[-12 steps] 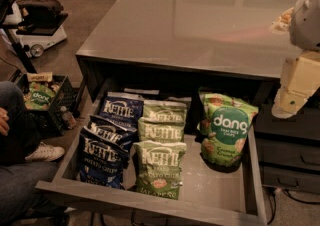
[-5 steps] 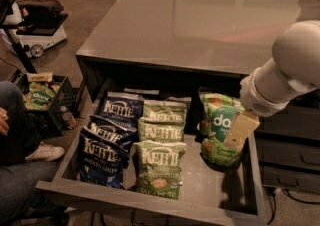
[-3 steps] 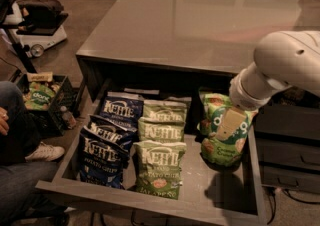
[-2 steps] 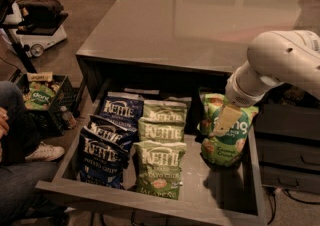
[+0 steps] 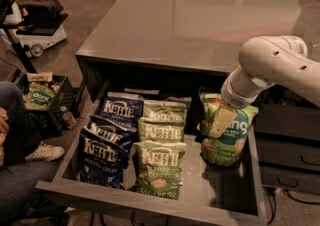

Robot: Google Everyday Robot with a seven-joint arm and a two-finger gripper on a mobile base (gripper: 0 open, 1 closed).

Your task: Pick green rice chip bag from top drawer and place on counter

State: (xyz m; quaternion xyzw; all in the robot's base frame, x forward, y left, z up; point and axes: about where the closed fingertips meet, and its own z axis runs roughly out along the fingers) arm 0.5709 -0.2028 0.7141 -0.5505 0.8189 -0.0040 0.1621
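Though against green rice chip bag point(image 5: 231, 148), jaws of untellable spread, Kettle bags point(image 5: 160, 162) alongside.

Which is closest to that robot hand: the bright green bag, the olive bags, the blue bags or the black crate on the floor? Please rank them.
From the gripper, over the right side of the drawer:
1. The bright green bag, right at it.
2. The olive bags, mid-drawer.
3. The blue bags, at the drawer's left.
4. The black crate, on the floor, far left.
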